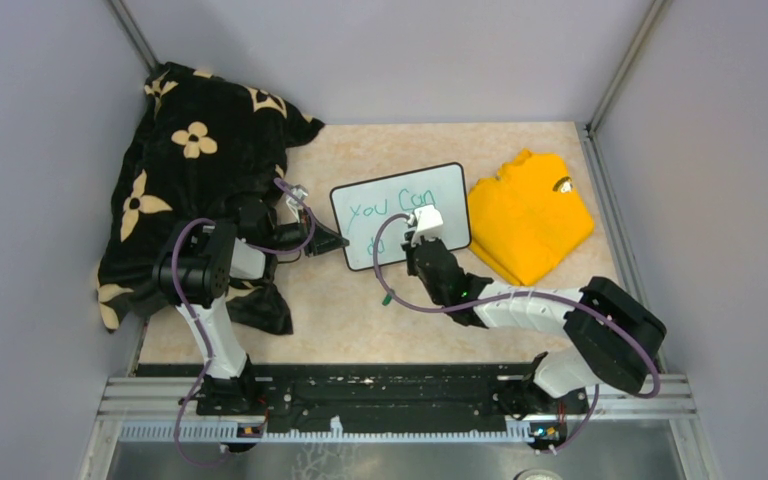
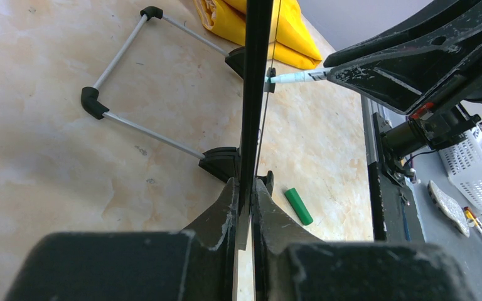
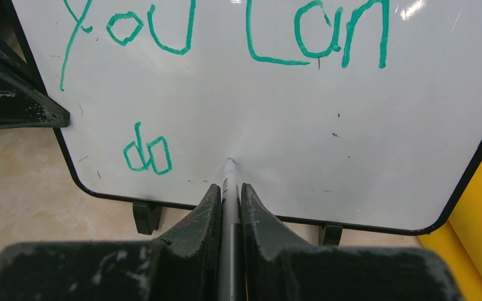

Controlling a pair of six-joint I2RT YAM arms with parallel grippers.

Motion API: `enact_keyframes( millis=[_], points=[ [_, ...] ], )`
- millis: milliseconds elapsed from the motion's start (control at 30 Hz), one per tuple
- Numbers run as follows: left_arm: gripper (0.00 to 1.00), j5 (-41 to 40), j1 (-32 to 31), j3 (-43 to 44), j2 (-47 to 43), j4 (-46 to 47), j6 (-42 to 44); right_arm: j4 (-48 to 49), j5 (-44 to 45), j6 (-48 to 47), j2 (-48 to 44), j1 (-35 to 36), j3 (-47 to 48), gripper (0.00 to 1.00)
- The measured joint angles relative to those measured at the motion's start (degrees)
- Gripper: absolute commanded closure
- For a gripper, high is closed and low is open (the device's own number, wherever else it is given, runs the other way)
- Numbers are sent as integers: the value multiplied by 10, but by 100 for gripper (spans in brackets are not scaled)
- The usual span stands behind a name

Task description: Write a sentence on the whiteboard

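The whiteboard (image 1: pixel 400 212) stands tilted on its wire stand mid-table, with "You Can" and "do" in green on it (image 3: pixel 289 125). My left gripper (image 1: pixel 335 241) is shut on the board's left edge, seen edge-on in the left wrist view (image 2: pixel 255 94), jaws tight on the black frame. My right gripper (image 1: pixel 422 240) is shut on a marker (image 3: pixel 229 188). The marker's tip touches the board's lower middle, right of "do". The marker also shows in the left wrist view (image 2: pixel 292 77). The green cap (image 1: pixel 386 298) lies on the table in front of the board.
A folded yellow shirt (image 1: pixel 530 215) lies right of the board, close to its edge. A black cloth with cream flowers (image 1: pixel 195 170) covers the back left, under my left arm. The grey wire stand (image 2: pixel 144 128) reaches behind the board. Enclosure walls stand on three sides.
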Motion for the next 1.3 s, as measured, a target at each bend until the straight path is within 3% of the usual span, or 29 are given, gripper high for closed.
enact_keyframes(
  millis=[933,1300],
  points=[
    [100,2,0,2,0,-6,5,-26,12,17,-20,-2,-28,100],
    [100,2,0,2,-1,-9,7,2,-35,9,-49,-2,-43,100]
  ],
)
